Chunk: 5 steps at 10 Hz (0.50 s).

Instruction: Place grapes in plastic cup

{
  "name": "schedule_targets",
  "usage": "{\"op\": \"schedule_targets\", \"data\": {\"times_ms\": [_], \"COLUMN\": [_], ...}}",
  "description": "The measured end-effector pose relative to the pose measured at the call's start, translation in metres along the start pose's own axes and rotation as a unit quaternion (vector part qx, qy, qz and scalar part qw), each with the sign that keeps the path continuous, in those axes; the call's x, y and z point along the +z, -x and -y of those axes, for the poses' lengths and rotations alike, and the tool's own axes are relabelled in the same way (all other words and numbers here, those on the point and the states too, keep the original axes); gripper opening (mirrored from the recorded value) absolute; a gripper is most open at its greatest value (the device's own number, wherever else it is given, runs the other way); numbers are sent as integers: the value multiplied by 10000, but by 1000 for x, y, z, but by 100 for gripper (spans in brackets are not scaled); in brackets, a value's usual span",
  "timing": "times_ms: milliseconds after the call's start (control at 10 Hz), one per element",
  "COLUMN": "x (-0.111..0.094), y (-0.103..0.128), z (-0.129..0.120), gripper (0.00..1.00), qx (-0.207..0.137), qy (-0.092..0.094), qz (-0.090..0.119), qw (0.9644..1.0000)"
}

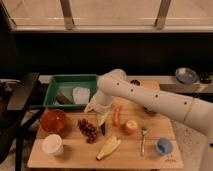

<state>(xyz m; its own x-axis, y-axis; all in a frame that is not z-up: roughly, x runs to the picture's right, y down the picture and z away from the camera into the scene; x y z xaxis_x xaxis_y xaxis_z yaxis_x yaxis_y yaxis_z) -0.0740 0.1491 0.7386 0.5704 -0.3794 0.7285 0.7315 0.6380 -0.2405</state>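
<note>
A: Where is the gripper point(103, 126)?
B: Above the wooden board point(75, 155), just right of the grapes point(89, 131); partly open.
A: And the plastic cup point(163, 146)?
B: Well apart from both, near the front right corner.

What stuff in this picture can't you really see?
All in the camera view, where the gripper hangs just right of the grapes:
- Dark object on the board: mostly hidden by the arm.
- Inside the plastic cup: too small to tell.
- Things in the green tray: too blurred to name.
- Where the arm starts: cut off by the right edge.
</note>
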Motion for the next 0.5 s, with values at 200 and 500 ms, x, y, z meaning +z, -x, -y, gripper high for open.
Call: {"op": "schedule_targets", "data": {"times_ms": [200,500], "x": [29,53], "y": [16,21], "z": [15,6], "gripper": [65,65], "qx": [-192,-246], "qy": [95,294], "qz": [279,459], "qw": [9994,9982]}}
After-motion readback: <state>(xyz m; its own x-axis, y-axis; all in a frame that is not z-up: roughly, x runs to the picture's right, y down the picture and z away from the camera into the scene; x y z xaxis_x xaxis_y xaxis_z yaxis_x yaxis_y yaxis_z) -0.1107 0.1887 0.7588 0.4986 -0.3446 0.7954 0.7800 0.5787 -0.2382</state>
